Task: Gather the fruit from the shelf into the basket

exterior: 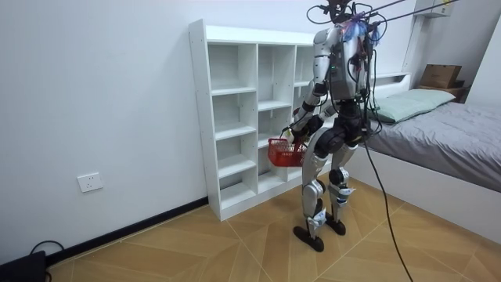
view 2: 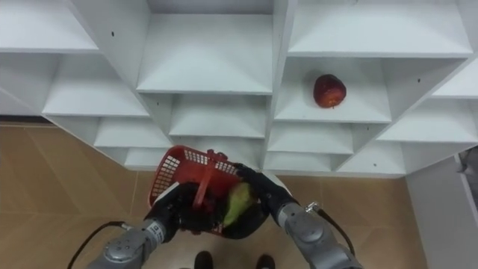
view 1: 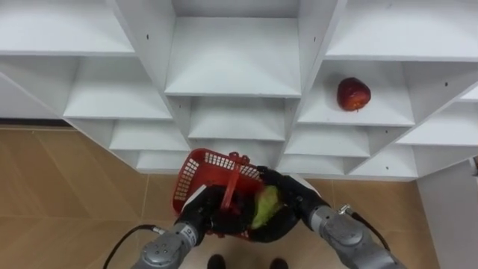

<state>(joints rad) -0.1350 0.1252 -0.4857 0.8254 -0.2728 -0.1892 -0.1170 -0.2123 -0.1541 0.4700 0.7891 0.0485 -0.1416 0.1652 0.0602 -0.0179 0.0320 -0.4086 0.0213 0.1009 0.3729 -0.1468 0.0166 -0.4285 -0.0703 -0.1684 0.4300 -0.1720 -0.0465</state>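
One apple (view 1: 353, 94) sits on a shelf (view 1: 381, 116) — my left robot hand (view 1: 211, 214) curls round the basket (view 1: 196, 173) handle, my right robot hand (view 1: 291, 196) is open by a green fruit (view 1: 266, 207) in it.

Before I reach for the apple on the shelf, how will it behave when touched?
The apple looks round and sits loose on a flat shelf, so a nudge would probably roll it. Its skin looks smooth and shiny, so a loose grasp may slip. It seems whole and firm, so it should likely keep its shape when gripped.
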